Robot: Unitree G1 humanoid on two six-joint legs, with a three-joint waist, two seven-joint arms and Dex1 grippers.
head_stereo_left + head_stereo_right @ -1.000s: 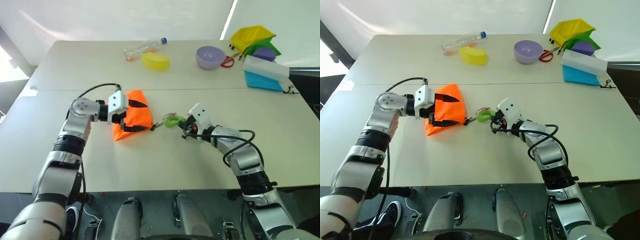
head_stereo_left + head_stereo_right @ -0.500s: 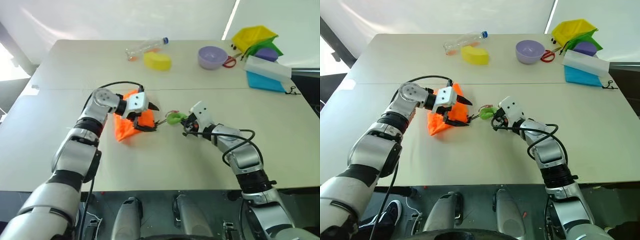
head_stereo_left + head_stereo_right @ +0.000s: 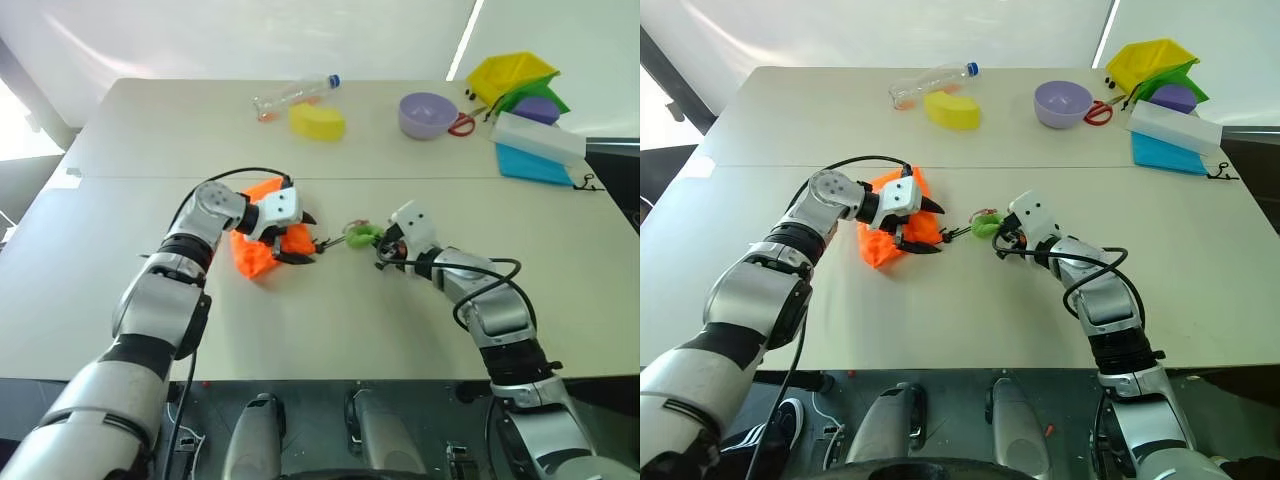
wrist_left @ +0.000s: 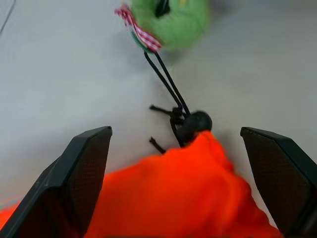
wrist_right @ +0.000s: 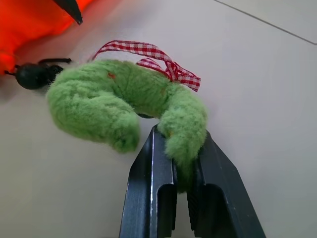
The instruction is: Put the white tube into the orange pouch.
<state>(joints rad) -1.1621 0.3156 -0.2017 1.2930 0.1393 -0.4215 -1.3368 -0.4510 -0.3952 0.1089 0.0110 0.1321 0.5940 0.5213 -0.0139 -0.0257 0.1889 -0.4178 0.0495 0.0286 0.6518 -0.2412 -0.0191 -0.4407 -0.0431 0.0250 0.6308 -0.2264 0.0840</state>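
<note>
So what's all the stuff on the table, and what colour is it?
orange pouch: 1, bright orange, middle of the table, between the left gripper's fingers
dark cord: 1, black, running from the pouch's neck to the green tag
green tag: 1, fuzzy green with a red checked ribbon, right of the pouch
clear bottle: 1, see-through with a blue cap, lying at the far edge
yellow sponge: 1, yellow, beside the bottle
bowl: 1, lilac, far right
scissors: 1, red handles, touching the bowl
yellow bag: 1, far right corner
white tube: 1, on a flat blue pouch, right edge
table: 1, beige
left gripper: 1, black fingers, open
right gripper: 1, shut on the green tag
</note>
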